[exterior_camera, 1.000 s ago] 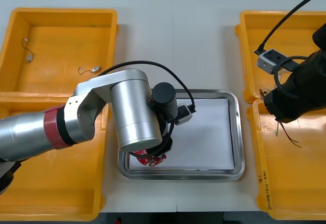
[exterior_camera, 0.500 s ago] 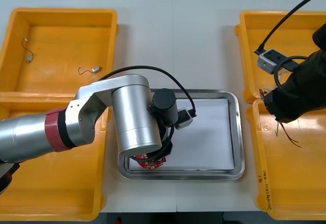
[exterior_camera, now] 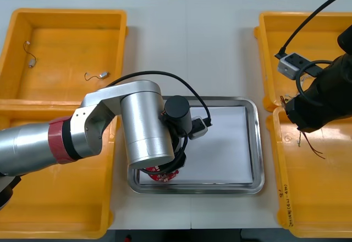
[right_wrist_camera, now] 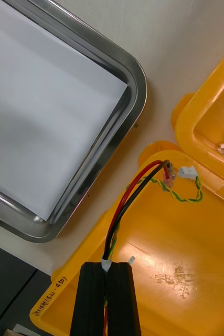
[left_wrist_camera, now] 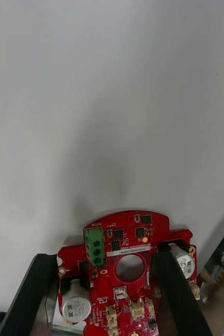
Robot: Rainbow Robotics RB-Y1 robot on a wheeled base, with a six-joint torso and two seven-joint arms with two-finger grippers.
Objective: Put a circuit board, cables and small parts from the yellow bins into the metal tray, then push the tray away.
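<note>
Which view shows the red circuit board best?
The left wrist view: the circuit board sits between the fingers of the left gripper, components plain. The front view shows its red edge under the left arm.

Overall light: bright, even, thrown from overhead.
Shadow: a soft grey patch is cast on the white floor of the metal tray (left_wrist_camera: 112, 105), beyond the circuit board (left_wrist_camera: 125, 262).
Glare: bright streaks are caught along the tray rim and on the left arm's (exterior_camera: 140, 126) silver shell.
Yellow bin (right_wrist_camera: 195, 252): a mild sheen is seen under the cable (right_wrist_camera: 117, 215).
</note>
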